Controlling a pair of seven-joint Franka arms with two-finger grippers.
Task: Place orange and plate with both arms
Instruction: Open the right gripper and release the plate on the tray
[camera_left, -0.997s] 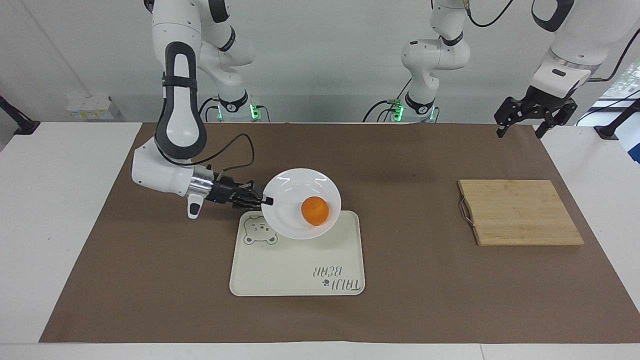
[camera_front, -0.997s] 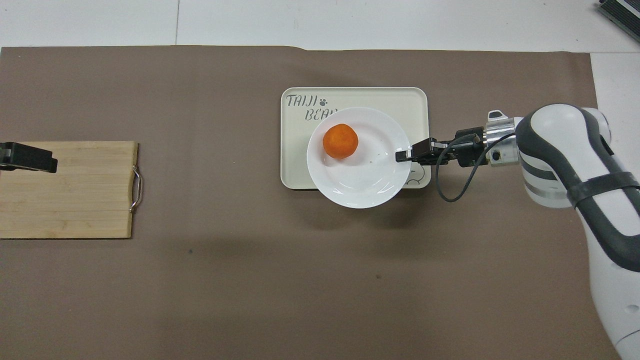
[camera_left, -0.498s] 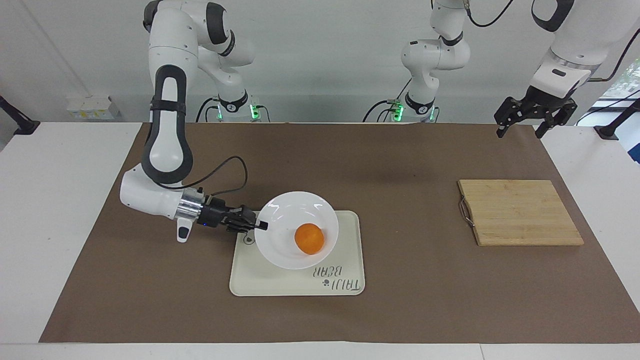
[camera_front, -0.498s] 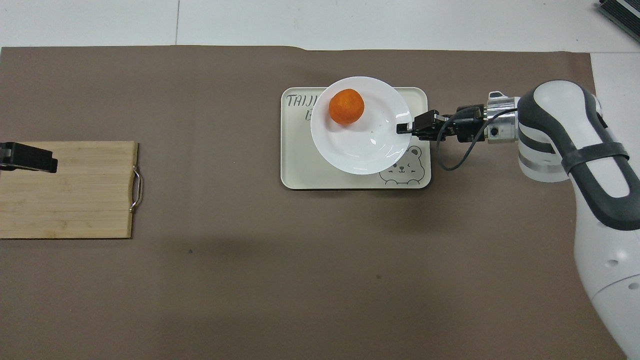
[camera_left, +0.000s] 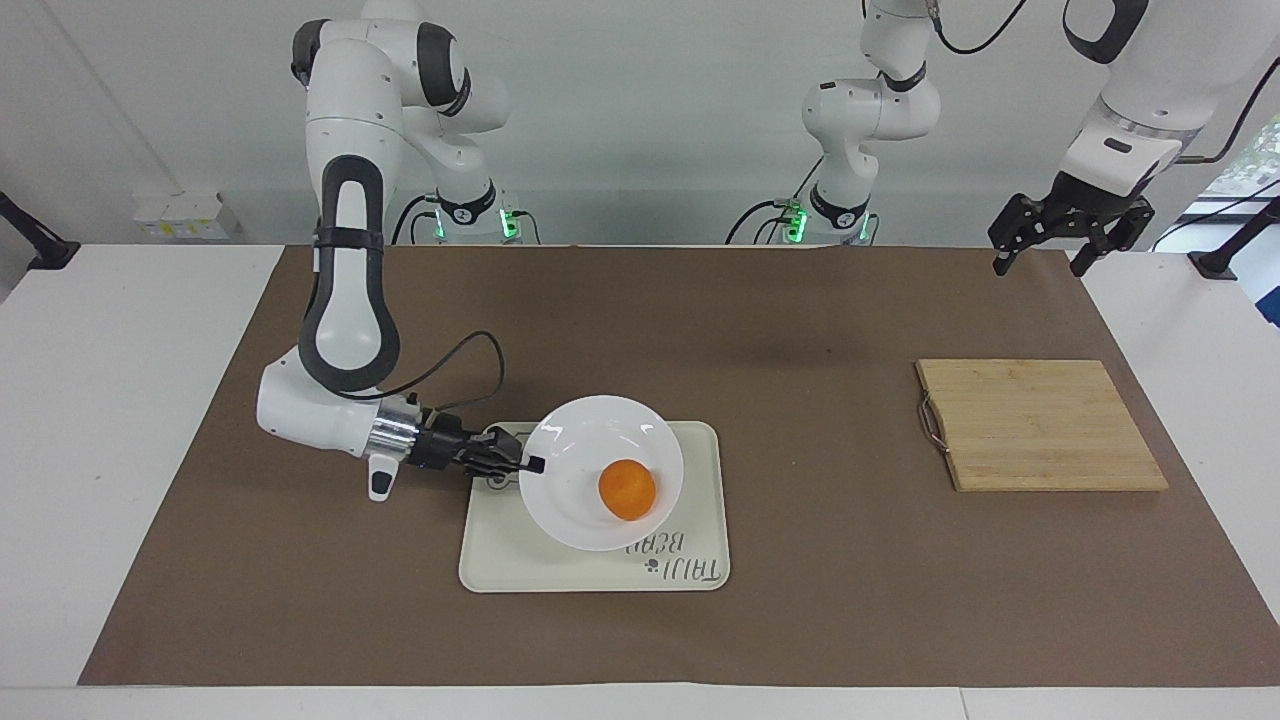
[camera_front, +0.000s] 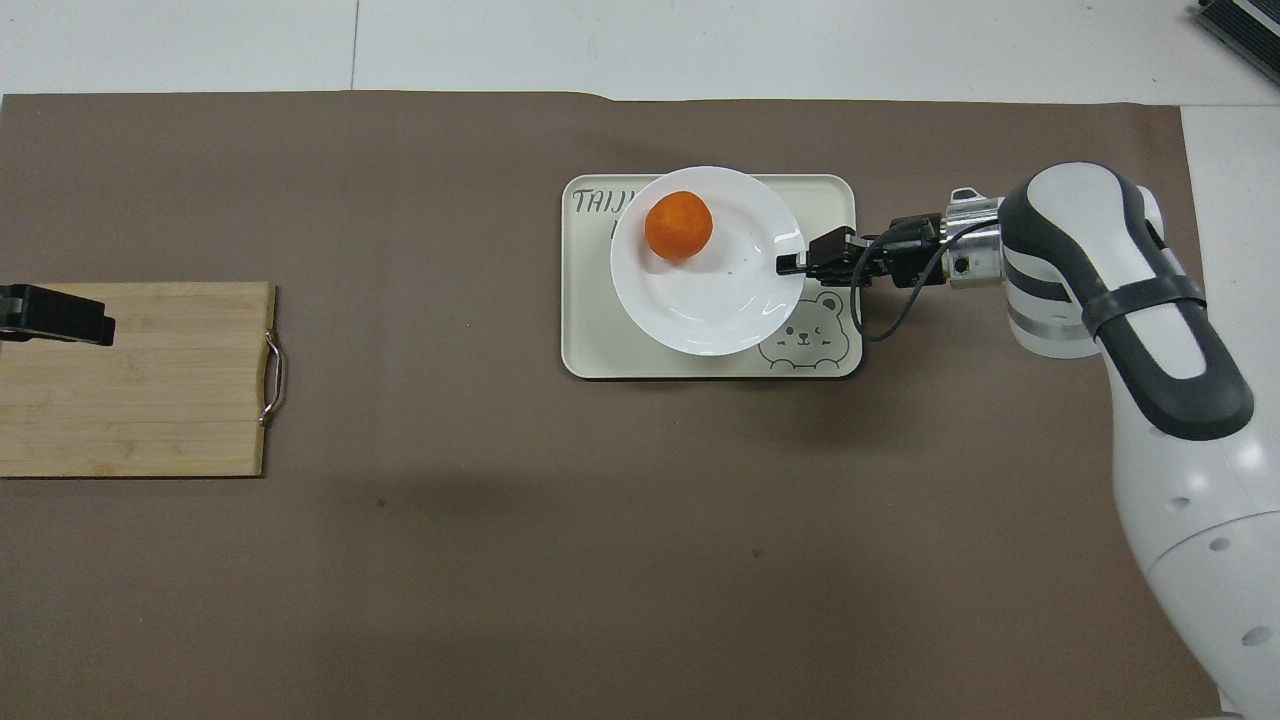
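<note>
**Plate pinched at its rim, over the tray**

Brown paper is covering the white table, and the facing view alone is showing the pale wall and both of my bases standing against it. My right gripper is lying low and sideways, its fingers closed tight on the rim of the plate. The plate is sitting over the tray, tilted toward the camera in this view, and whether its base is touching the tray I cannot tell. The orange is resting in the plate, on the part farthest from my bases. Toward my left arm's end the wooden board is lying flat, and my left gripper is waiting in the air with its fingers apart.

From overhead, only a black tip of my left gripper is showing over the board. That view is also baring the bear drawing on the tray, with the plate covering part of the lettering, the orange inside it, and my right gripper at the rim.
</note>
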